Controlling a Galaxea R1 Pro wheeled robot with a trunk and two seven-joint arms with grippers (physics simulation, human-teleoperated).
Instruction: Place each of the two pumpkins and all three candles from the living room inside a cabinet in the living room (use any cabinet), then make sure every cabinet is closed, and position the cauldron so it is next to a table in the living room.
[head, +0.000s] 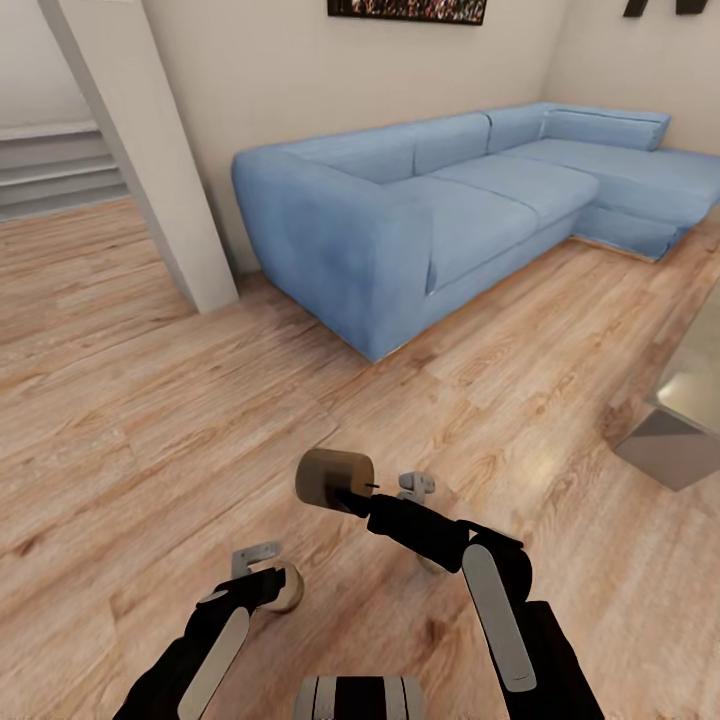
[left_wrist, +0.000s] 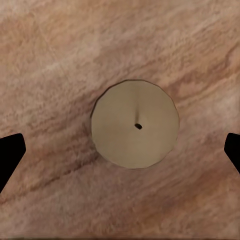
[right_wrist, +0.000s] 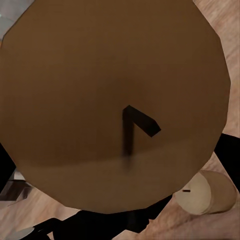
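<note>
My right gripper (head: 348, 492) is shut on a brown candle (head: 334, 477), held on its side above the wooden floor; the right wrist view looks at the candle's round top (right_wrist: 115, 95) and its dark wick. A second, paler candle (head: 292, 592) stands upright on the floor. My left gripper (head: 264, 578) hovers right over it, open, and the left wrist view has the candle top (left_wrist: 135, 124) centred between the two dark fingertips (left_wrist: 10, 155). Another pale candle (right_wrist: 205, 192) stands on the floor partly hidden beneath my right forearm. Pumpkins, cabinet and cauldron are out of view.
A blue corner sofa (head: 450, 210) runs along the back wall. A white slanted pillar (head: 150, 150) and steps (head: 60, 170) are at the far left. The corner of a grey glass-topped table (head: 680, 420) comes in from the right. Wooden floor (head: 150, 420) lies between.
</note>
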